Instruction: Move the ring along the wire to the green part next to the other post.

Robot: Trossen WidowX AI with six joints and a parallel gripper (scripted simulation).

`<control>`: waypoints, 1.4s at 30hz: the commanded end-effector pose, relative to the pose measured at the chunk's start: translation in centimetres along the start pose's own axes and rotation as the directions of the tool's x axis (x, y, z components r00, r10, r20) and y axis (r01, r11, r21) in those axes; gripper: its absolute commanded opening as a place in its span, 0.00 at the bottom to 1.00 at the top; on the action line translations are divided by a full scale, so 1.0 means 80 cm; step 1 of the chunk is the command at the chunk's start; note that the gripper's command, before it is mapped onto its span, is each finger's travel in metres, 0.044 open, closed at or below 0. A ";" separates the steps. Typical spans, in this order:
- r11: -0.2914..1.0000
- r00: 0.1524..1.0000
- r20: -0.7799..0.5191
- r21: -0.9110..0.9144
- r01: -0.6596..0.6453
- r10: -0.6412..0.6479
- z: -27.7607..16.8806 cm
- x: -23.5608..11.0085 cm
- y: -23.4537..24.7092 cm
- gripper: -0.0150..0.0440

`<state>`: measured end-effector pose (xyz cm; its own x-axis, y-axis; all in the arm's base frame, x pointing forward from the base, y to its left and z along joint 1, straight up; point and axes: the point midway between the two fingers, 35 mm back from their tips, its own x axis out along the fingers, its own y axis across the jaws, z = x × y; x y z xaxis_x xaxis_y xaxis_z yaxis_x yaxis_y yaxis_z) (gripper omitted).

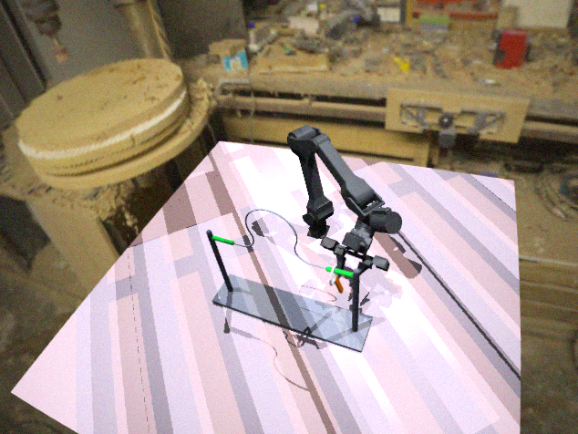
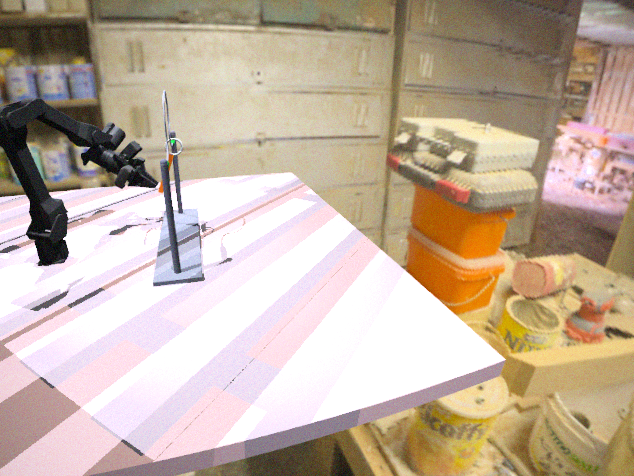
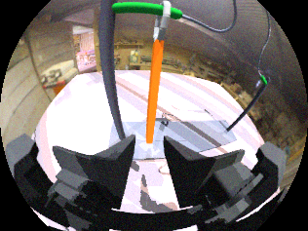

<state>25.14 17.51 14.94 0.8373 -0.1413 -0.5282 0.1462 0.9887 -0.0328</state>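
Observation:
The ring (image 1: 331,276) (image 2: 174,146) (image 3: 166,16) hangs on the green part (image 1: 340,271) (image 3: 137,8) of the wire beside the right post (image 1: 355,301) (image 3: 110,71). Its orange handle (image 1: 339,285) (image 3: 154,84) hangs straight down. My gripper (image 1: 345,273) (image 2: 149,181) (image 3: 149,138) is open. Its fingers stand on either side of the handle's lower end, with a gap on each side. The thin grey wire (image 1: 275,215) (image 3: 213,27) curves away to the other green part (image 1: 222,240) (image 3: 261,80) at the left post (image 1: 220,263).
Both posts stand on a grey base plate (image 1: 261,304) (image 2: 176,256) on the striped table. The arm's base (image 1: 318,219) (image 2: 48,230) stands behind the wire. The table edges drop off to a workshop floor with buckets (image 2: 455,245) to the right.

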 end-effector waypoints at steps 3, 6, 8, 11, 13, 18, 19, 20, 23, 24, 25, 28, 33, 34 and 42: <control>1.000 1.000 0.007 0.010 0.002 -0.002 0.003 -0.014 -0.002 0.53; 1.000 1.000 0.007 0.010 0.002 -0.002 0.003 -0.014 -0.002 0.53; 1.000 1.000 0.007 0.010 0.002 -0.002 0.003 -0.014 -0.002 0.53; 1.000 1.000 0.007 0.010 0.002 -0.002 0.003 -0.014 -0.002 0.53; 1.000 1.000 0.007 0.010 0.002 -0.002 0.003 -0.014 -0.002 0.53; 1.000 1.000 0.007 0.010 0.002 -0.002 0.003 -0.014 -0.002 0.53; 1.000 1.000 0.007 0.010 0.002 -0.002 0.003 -0.014 -0.002 0.53; 1.000 1.000 0.007 0.010 0.002 -0.002 0.003 -0.014 -0.002 0.53; 1.000 1.000 0.007 0.010 0.002 -0.002 0.003 -0.014 -0.002 0.53; 1.000 1.000 0.007 0.010 0.002 -0.002 0.003 -0.014 -0.002 0.53; 1.000 1.000 0.003 0.004 -0.001 0.001 0.002 -0.016 -0.001 0.57; 1.000 1.000 -0.001 0.005 0.000 0.000 0.000 -0.052 0.000 0.70; 1.000 1.000 0.005 0.003 -0.002 0.002 0.002 -0.076 -0.003 0.93; 1.000 1.000 0.005 0.003 -0.002 0.002 0.002 -0.076 -0.003 0.97; 1.000 1.000 0.005 0.003 -0.002 0.002 0.002 -0.076 -0.003 1.00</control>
<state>20.24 18.16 18.07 0.8377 -0.1387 -0.5283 0.1419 0.9893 -0.0348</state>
